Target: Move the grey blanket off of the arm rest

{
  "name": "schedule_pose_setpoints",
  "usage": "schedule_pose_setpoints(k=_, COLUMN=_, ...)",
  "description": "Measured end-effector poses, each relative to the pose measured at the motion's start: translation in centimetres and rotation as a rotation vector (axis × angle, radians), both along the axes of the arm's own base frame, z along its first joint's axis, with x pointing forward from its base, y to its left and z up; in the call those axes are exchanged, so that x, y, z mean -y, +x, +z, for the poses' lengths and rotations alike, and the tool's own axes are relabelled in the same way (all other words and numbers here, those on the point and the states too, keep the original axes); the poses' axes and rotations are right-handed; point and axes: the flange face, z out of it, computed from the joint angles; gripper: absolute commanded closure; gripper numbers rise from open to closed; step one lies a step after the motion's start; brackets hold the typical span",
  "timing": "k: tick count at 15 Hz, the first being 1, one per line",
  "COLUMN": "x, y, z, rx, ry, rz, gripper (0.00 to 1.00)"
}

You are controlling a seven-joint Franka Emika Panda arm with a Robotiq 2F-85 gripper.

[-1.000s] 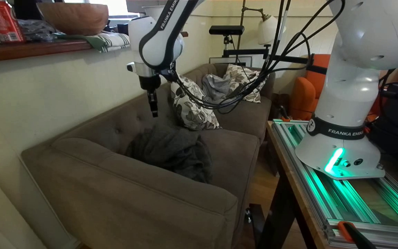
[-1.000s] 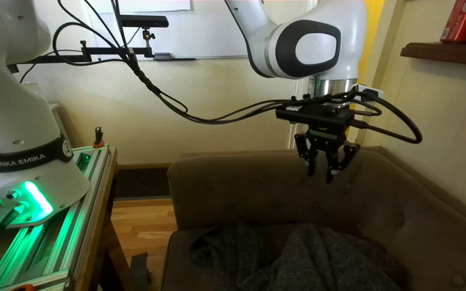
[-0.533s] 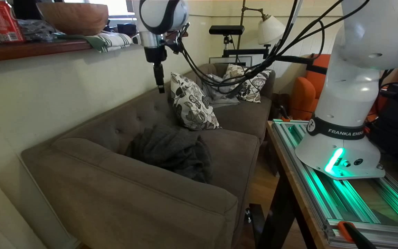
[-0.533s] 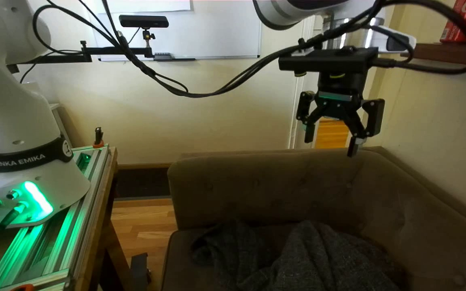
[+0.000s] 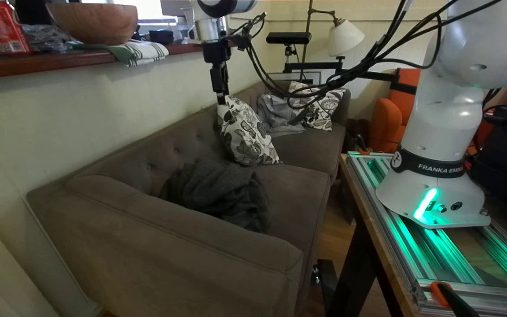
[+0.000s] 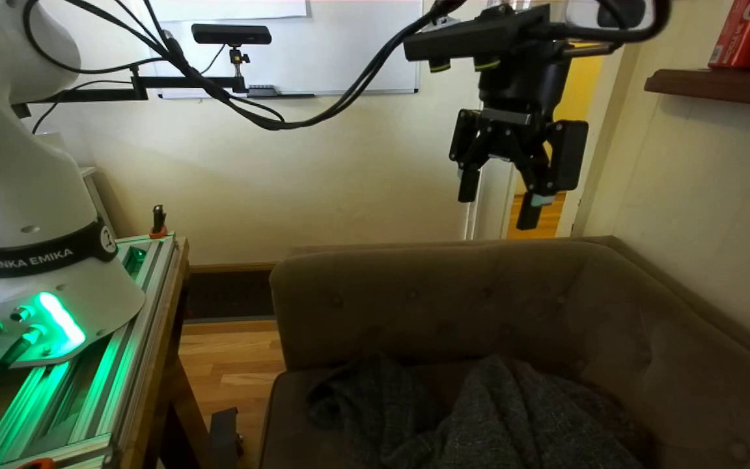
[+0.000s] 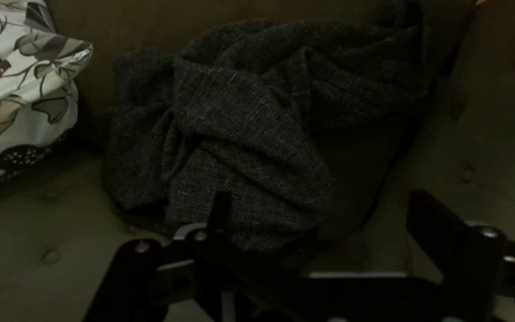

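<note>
Grey blanket (image 7: 257,112) heaped on the couch seat (image 5: 297,189), off the arm rest (image 5: 170,246) — gripper (image 6: 499,198) high above, holding nothing.
Its fingers (image 6: 530,212) stand apart with only air between them, well above the cloth. The blanket lies in loose folds just inside the arm rest (whether touching, I cannot tell), gathered as limp fabric does when nothing pulls it flat; near it a patterned cushion (image 5: 247,132) tilts, presumably propped by the backrest (image 5: 165,152). I judge the task done, or all but: the height makes sense as clearance — lower down, a fingertip could snag a fold and drag the blanket along.
</note>
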Motion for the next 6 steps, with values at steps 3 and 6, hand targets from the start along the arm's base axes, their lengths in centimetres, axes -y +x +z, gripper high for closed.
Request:
schedule_pose_setpoints(k=3, x=-0.18, y=-1.53, z=0.71, rx=0.008, ry=0.0, rz=-0.039, gripper=0.0)
schedule_pose_setpoints(k=6, x=-0.14, y=-1.41, z=0.54, rx=0.005, ry=-0.001, rz=-0.039, gripper=0.0)
